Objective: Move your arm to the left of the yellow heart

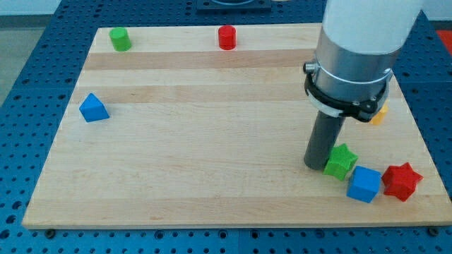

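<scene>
**Nearly there, but the yellow heart is mostly hidden**

Currently my tip [315, 166] rests on the pale wooden board [198, 141] at the view's lower right, touching or just beside the left edge of the green star-shaped block [340, 161]. There is no gripper on this arm, only a dark rod, so nothing is grasped or clenched. The task's yellow heart block [381, 115] shows only as a small yellow-orange sliver at the view's right, behind the arm's grey collar; its shape cannot be confirmed from what shows.

A blue cube block [364, 184] and a red star-shaped block [402, 181] sit just right of the green star. Far off lie a blue triangular block [93, 108], a green cylinder block [119, 39] and a red cylinder block [227, 37].

The risk, as I judge it: sliding straight toward the heart could drag the green star along, or overshoot and nudge the heart toward the board's right edge, since the arm itself blocks the sight of it.
</scene>
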Robot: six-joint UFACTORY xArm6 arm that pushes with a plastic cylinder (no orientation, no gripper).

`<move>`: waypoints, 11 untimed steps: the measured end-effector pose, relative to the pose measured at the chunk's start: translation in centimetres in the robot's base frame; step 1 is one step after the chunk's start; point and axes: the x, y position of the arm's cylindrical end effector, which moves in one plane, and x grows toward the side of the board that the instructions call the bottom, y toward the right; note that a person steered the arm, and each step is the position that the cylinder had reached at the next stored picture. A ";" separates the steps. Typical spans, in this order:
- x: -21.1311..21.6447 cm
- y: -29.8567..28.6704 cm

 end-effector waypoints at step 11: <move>-12.4 4.9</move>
